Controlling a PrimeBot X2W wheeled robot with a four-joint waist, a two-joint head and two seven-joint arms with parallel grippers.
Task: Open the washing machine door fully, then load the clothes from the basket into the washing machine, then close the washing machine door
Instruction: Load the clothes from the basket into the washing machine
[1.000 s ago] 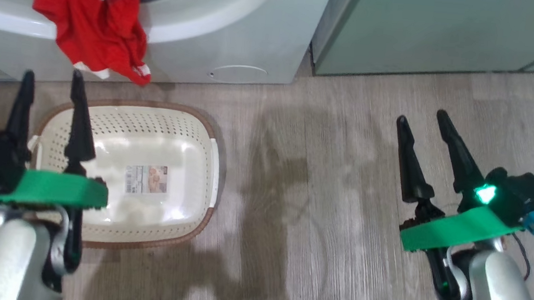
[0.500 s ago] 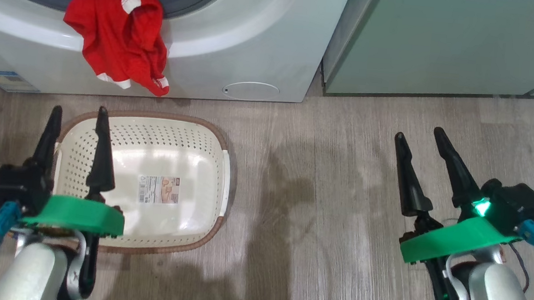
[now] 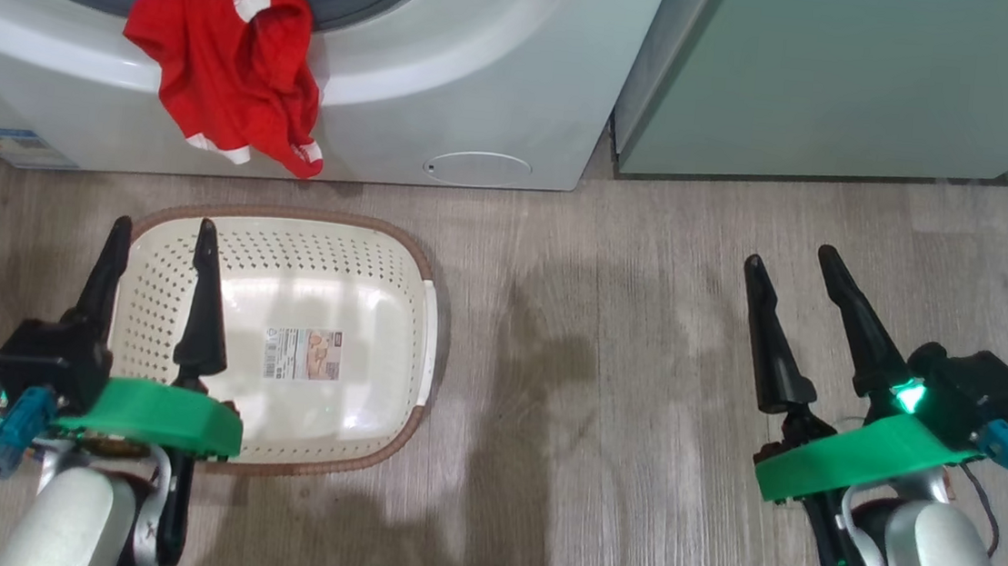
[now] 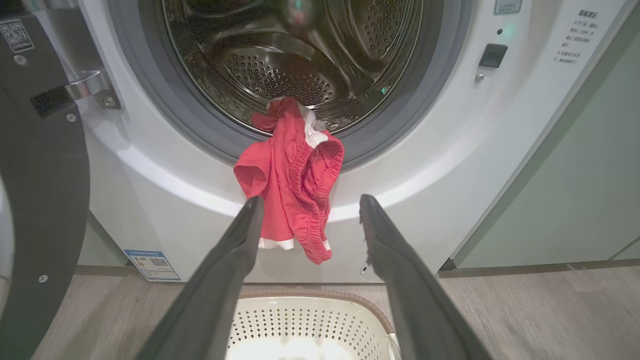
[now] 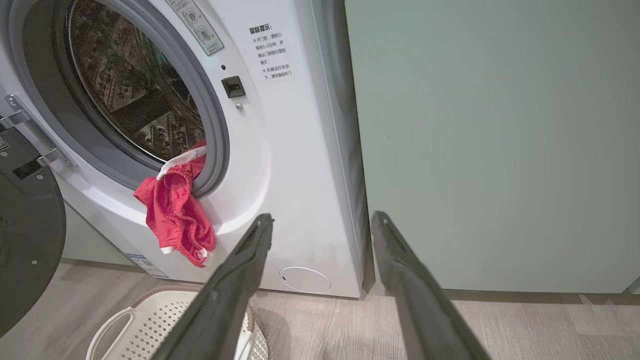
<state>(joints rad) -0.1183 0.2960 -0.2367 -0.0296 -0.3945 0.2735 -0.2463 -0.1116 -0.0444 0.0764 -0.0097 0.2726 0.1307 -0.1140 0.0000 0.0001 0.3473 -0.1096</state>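
Your head camera has swung since a second ago: more washer front shows, and your left gripper has shifted slightly.
Left gripper (image 3: 164, 226) over the basket (image 3: 291, 213) and right gripper (image 3: 789, 258) over floor, both spread, empty. Beyond, the clothes (image 3: 231, 68) hang lengthwise down from the washing machine (image 3: 487, 63) mouth; the washing machine door (image 4: 45, 175) stands open.

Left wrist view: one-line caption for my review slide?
Open left claw faces the washing machine, red garment hanging out of the drum, door open at left, basket below.

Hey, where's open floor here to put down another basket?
Bare floor between the basket and the right pincer, bordered behind by the washing machine and green cabinet. Crowded left: left pincer over the basket, clothes hanging above it.
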